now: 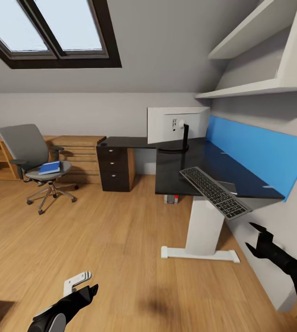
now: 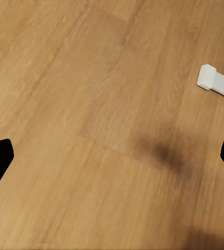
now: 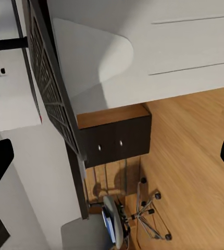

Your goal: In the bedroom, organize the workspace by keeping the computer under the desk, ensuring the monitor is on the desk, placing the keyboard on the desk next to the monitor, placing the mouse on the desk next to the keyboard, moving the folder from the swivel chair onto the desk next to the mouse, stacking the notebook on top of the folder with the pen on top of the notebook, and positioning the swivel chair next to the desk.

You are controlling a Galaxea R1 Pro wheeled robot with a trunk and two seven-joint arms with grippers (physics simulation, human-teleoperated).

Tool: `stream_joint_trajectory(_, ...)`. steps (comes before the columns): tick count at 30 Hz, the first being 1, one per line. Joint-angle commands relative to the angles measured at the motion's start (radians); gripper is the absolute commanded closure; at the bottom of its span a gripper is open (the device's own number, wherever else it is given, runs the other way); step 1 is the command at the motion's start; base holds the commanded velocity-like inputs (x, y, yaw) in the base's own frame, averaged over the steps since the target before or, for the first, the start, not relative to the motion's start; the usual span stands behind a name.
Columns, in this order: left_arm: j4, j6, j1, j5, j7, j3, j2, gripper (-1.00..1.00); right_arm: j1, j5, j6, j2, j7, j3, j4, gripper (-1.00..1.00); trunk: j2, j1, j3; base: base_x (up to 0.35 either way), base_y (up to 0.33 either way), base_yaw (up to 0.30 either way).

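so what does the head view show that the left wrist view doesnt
Head view alone: the monitor standing on the desk, the keyboard overhanging the desk's near edge, the blue folder on the swivel chair, a black drawer cabinet and the right gripper. Left wrist view alone: a close look at a dark shadow on the planks. Both share the wood floor, the desk's white foot and the open left gripper.

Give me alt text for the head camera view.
A keyboard overhangs the near edge of a black desk that holds a monitor. Across the wood floor, a swivel chair holds a blue folder.
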Motion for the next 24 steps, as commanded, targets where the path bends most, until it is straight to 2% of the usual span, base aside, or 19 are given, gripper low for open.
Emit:
stream_joint_trajectory(1, 0.000, 0.004, -0.001, 0.011, 0.008, 0.000, 0.000, -1.00, -0.001, 0.003, 0.006, 0.000, 0.002, -0.004, 0.000, -1.00, 0.000, 0.000, -0.001, 0.188, 0.075, 0.000)
stream_joint_trajectory(6, 0.003, 0.004, -0.001, 0.010, 0.007, -0.001, 0.001, -1.00, -0.001, 0.003, 0.006, 0.000, 0.002, -0.003, -0.001, -1.00, 0.000, 0.000, -0.001, 0.076, 0.028, 0.000)
stream_joint_trajectory(10, 0.004, 0.004, -0.001, 0.010, 0.008, -0.001, 0.000, -1.00, -0.001, 0.003, 0.006, 0.000, 0.002, -0.002, -0.002, -1.00, 0.028, -0.015, 0.012, 0.012, 0.004, 0.000)
stream_joint_trajectory(19, 0.003, 0.004, -0.001, 0.000, 0.008, -0.008, -0.002, -1.00, -0.001, 0.003, 0.006, -0.001, 0.002, -0.002, -0.009, -1.00, 0.028, -0.015, 0.012, 0.007, 0.000, 0.000)
stream_joint_trajectory(24, 0.004, 0.004, -0.001, -0.010, 0.008, -0.014, -0.001, -1.00, -0.001, 0.003, 0.006, -0.001, 0.001, -0.002, -0.010, -1.00, 0.028, -0.015, 0.012, 0.201, 0.000, 0.000)
